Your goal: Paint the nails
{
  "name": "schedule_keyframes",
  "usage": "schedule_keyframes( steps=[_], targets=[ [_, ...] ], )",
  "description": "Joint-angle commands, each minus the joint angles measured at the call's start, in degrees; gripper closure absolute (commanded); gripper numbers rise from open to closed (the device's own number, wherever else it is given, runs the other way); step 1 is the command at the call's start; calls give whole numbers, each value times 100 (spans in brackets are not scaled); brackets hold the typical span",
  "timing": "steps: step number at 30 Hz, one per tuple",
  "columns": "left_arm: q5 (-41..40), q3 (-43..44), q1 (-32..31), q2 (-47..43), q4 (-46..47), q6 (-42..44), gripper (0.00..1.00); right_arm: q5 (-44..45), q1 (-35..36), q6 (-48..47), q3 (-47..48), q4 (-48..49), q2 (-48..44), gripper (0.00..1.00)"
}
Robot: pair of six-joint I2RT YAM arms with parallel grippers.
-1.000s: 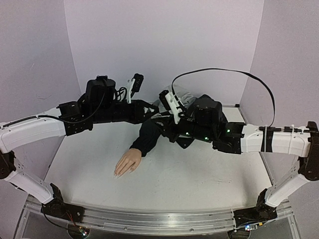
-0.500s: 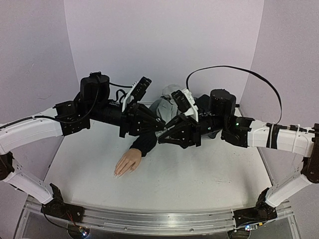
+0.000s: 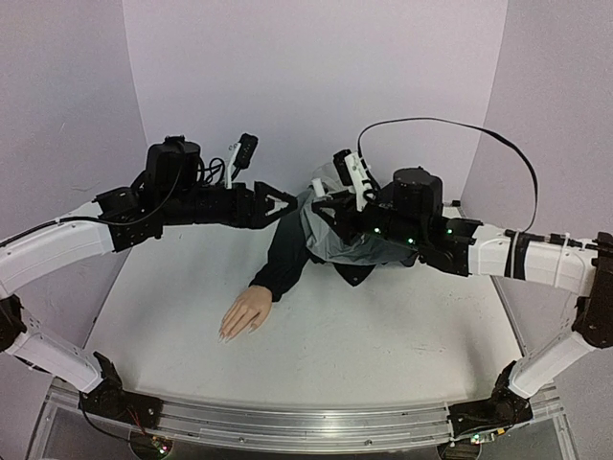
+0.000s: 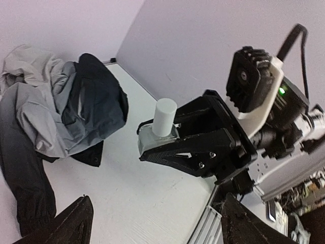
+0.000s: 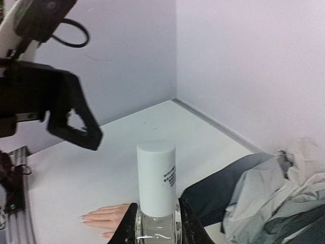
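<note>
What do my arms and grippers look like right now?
Left arm and right arm: white link shells, black joints. Left gripper and right gripper: black, angular fingers. A black cable loops over the right arm; green lights glow on its wrist.

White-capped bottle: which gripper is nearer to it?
Right. The right gripper is shut on the white-capped bottle; the left gripper is open, facing it across a gap.

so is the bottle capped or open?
Capped. The white cap sits fully down on the bottle, which stands upright, clamped in the right gripper. The left wrist view shows the same.
</note>
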Motion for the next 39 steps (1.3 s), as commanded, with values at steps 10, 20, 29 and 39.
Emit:
schedule_keyframes(
  steps=[10, 20, 29, 39],
  targets=[
    [-1478, 1505, 52, 1126, -43, -1151, 22, 2284, 515, -674, 1240, 111, 974, 100],
    [-1354, 1661, 52, 1511, -43, -1145, 62, 2036, 527, -614, 1456, 110, 1189, 100],
    [-830, 1791, 52, 1693, -27, -960, 90, 1670, 502, -497, 1349, 119, 1055, 100],
    [3018, 1608, 61, 1718, 176, 625, 100, -4611, -560, -127, 1309, 153, 512, 100]
  ],
)
